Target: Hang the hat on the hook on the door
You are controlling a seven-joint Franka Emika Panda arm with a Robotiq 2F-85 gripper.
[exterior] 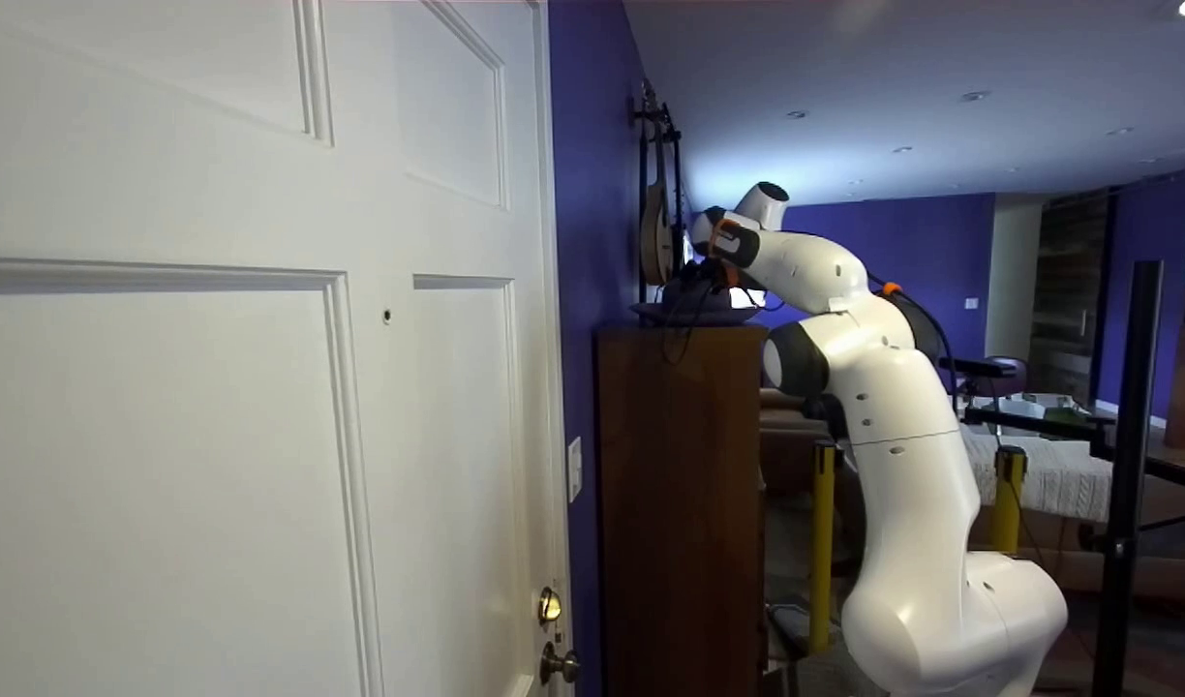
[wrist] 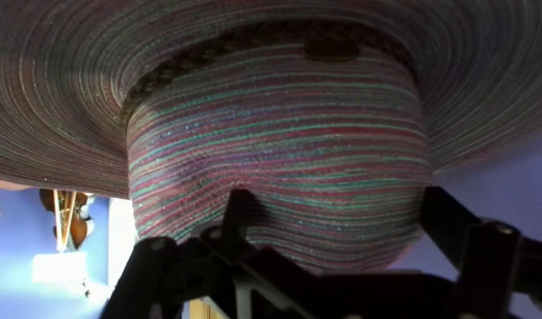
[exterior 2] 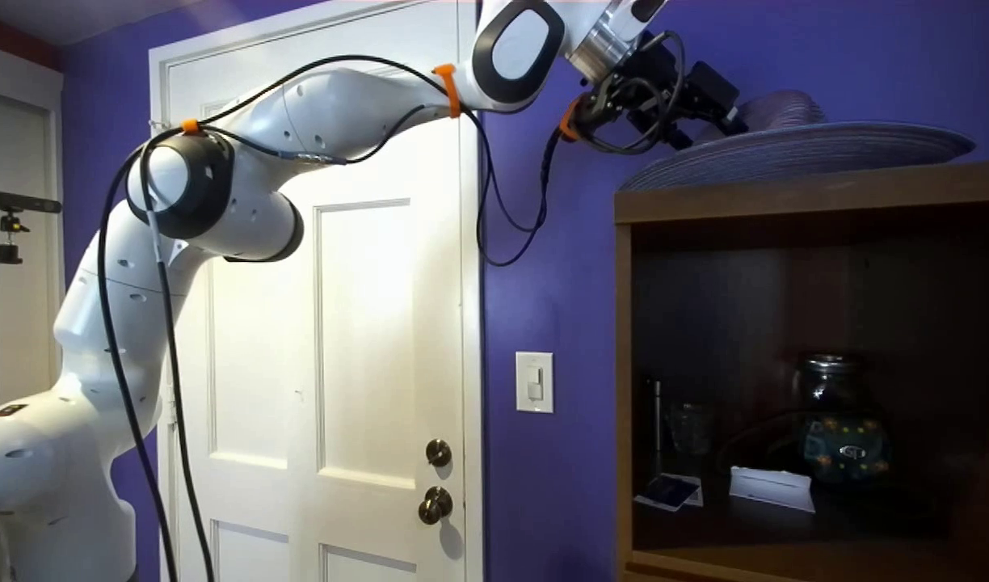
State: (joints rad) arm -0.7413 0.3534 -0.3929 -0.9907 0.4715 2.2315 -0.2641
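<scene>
The hat (wrist: 275, 141), wide-brimmed and striped in muted red, green and purple, lies crown up on the cabinet top; its brim (exterior 2: 826, 149) overhangs the edge slightly. My gripper (wrist: 335, 194) stands open at the crown. In the wrist view the left fingertip (wrist: 240, 204) overlaps the crown where the weave dents, while the right finger (wrist: 443, 217) meets the crown's side edge; whether it touches I cannot tell. The hook (exterior: 386, 316) is a tiny dark dot between panels on the white door (exterior: 167, 465), well away from the hat.
Beneath the hat stands the brown wooden cabinet (exterior: 680, 484), with a jar (exterior 2: 842, 444) and papers on its shelf. Guitars (exterior: 657, 223) hang on the purple wall behind. Loose cables (exterior 2: 494, 250) dangle from the arm. A knob (exterior 2: 435, 505) projects from the door.
</scene>
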